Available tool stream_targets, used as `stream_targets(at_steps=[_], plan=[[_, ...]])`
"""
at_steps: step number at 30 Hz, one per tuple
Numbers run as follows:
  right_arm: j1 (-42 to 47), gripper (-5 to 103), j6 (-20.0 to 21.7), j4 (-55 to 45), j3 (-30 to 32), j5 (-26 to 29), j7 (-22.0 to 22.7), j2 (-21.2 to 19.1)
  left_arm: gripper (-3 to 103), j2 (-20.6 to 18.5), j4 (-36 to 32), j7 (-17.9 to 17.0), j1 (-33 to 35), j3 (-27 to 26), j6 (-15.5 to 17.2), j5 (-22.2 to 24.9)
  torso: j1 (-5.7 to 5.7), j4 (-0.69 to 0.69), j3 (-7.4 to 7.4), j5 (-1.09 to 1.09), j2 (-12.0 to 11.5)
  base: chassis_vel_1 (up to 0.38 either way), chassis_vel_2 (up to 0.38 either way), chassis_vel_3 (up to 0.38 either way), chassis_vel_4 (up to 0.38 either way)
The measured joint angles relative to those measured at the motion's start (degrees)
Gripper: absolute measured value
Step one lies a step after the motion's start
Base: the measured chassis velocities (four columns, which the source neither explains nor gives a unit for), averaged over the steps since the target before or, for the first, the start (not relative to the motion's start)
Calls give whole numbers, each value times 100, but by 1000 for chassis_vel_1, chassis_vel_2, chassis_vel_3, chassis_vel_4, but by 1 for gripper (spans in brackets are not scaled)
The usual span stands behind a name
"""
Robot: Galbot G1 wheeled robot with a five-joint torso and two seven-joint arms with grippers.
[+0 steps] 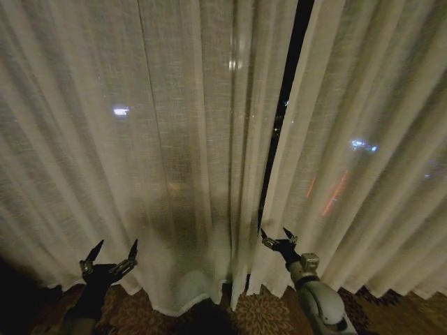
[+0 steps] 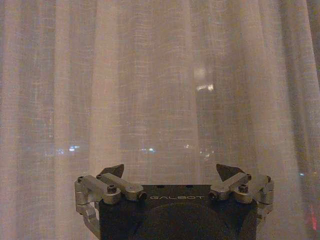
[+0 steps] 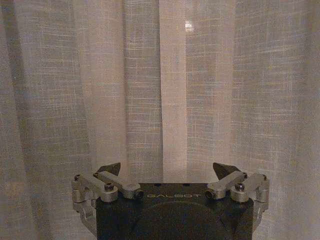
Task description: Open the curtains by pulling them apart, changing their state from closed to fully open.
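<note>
- The left gripper and right gripper sat low, jaws apart, empty.
- Just beyond hung the sheer off-white pleated curtains, a narrow dark gap between them.
- Best grip: each panel's inner edge.

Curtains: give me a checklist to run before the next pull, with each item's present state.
1. Curtains fully open: not ok, only a narrow dark gap shows between the panels.
2. Left gripper open: ok, jaws spread, empty.
3. Right gripper open: ok, jaws spread, empty.
4. Right gripper near the gap: ok, it sits just below the gap's lower end.
5. Left gripper touching fabric: cannot tell; it faces the left panel, low down.
6. Fabric between either jaws: not ok, none gripped.
</note>
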State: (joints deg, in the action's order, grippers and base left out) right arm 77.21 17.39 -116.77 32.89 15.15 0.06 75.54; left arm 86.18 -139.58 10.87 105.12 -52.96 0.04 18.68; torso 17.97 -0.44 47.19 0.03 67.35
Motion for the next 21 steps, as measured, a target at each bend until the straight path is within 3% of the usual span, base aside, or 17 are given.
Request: stream_targets(at_steps=[21], plan=[[-215, 100, 65, 99, -108, -171, -109, 19, 100, -123, 136, 0, -160, 32, 76, 13, 1, 0, 0, 1, -1, -57, -45, 56, 49]])
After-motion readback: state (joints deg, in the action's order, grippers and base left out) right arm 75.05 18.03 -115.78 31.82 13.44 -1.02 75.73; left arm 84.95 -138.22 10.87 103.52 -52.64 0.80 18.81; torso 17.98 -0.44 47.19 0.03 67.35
